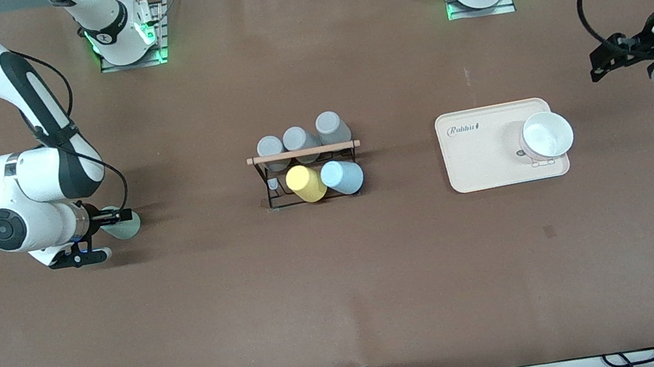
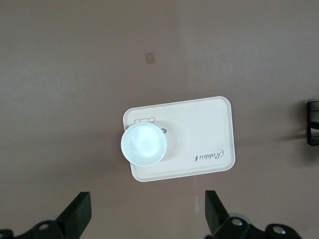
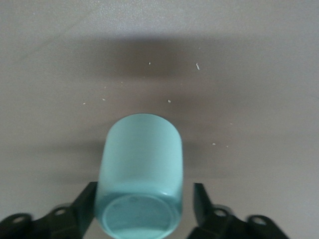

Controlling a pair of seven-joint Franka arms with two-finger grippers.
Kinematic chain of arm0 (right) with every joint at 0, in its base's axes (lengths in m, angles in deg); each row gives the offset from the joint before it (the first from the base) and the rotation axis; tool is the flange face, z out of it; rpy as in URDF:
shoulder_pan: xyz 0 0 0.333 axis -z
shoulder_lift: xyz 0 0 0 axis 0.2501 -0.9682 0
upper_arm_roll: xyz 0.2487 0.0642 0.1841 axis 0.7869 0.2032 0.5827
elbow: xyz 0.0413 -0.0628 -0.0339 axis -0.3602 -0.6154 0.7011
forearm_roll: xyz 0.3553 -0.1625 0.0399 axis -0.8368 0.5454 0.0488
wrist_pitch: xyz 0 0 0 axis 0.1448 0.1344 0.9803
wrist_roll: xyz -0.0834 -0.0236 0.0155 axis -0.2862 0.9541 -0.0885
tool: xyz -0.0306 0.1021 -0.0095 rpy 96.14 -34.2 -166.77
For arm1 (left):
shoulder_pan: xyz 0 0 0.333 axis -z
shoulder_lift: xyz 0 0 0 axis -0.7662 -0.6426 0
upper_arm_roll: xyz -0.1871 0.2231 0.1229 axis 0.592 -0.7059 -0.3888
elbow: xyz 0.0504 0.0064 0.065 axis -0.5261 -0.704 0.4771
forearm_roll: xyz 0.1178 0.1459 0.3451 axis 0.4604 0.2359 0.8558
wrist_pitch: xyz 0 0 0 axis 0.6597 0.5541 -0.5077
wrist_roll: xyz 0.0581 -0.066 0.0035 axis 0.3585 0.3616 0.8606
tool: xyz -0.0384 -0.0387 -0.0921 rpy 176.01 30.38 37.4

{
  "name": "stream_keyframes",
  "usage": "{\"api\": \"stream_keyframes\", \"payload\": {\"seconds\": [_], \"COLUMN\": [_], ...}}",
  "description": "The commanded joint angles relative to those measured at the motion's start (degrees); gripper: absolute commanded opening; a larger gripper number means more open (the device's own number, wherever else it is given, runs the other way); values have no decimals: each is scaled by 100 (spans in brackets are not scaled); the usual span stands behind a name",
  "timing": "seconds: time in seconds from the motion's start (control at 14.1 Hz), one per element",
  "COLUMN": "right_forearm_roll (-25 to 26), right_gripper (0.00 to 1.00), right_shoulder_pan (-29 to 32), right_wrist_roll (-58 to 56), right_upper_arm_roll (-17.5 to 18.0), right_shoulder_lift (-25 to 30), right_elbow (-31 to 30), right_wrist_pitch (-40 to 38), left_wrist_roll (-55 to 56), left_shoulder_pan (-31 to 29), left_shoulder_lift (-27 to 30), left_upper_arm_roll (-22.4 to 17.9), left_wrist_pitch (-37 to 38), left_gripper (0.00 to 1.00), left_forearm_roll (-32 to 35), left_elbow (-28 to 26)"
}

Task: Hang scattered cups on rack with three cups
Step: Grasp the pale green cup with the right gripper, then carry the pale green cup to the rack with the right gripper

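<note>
**Right Gripper Around the Mint Cup**

The rack [image 1: 306,173] stood in the middle of the brown surface [image 1: 345,288]. Three grey cups [image 1: 299,138], a yellow cup [image 1: 305,183] and the light blue cup [image 1: 342,177] already sat on its pegs, so the blue one looked done.

The mint green cup [image 3: 139,174] stood upside down, well apart from the rack, toward the right arm's end of the surface. The right gripper [image 1: 119,216] was down low at it. Its jaws stood on both sides of the cup, one with a small gap; I could not tell if they gripped it yet. Coming in from above made sense, because the cup stood upside down.

The left gripper [image 1: 614,57] waited up high with its jaws wide open and empty, over the surface beside the cream tray [image 1: 487,175]. A white bowl [image 1: 546,135] stood on that tray.

Between the mint cup and the rack the surface was bare, so there was lots of room to carry it. One peg at the rack's front corner looked free.
</note>
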Motion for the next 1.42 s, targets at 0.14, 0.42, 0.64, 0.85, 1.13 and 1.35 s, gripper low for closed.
{"api": "stream_keyframes", "payload": {"seconds": [0.14, 0.42, 0.64, 0.85, 1.13, 1.35], "right_forearm_roll": [-18, -123, -352, -703, -730, -730], "right_gripper": [23, 21, 21, 21, 21, 21], "right_shoulder_pan": [-10, -212, -510, -949, -1705, -1996], "right_wrist_roll": [-11, 67, 357, 917, 1946, 2440], "right_upper_arm_roll": [70, 333, 483, 483, 483, 483], "right_shoulder_lift": [40, 146, 137, 146, 111, 49], "right_elbow": [357, 1497, 2378, 2818, 3004, 2995], "right_wrist_pitch": [-129, -1261, -1966, -2230, -2188, -1802], "left_wrist_roll": [77, 332, 481, 482, 482, 490], "left_shoulder_pan": [72, 63, 81, 89, 107, 107], "left_shoulder_lift": [413, 308, 264, 255, 263, 255], "left_upper_arm_roll": [65, 66, 75, 75, 84, 110], "left_wrist_pitch": [281, 255, 281, 281, 281, 281], "left_gripper": [100, 100, 100, 100, 100, 100], "left_forearm_roll": [-30, -22, -22, -22, -22, -22], "left_elbow": [-226, -156, -68, -67, -67, -59]}}
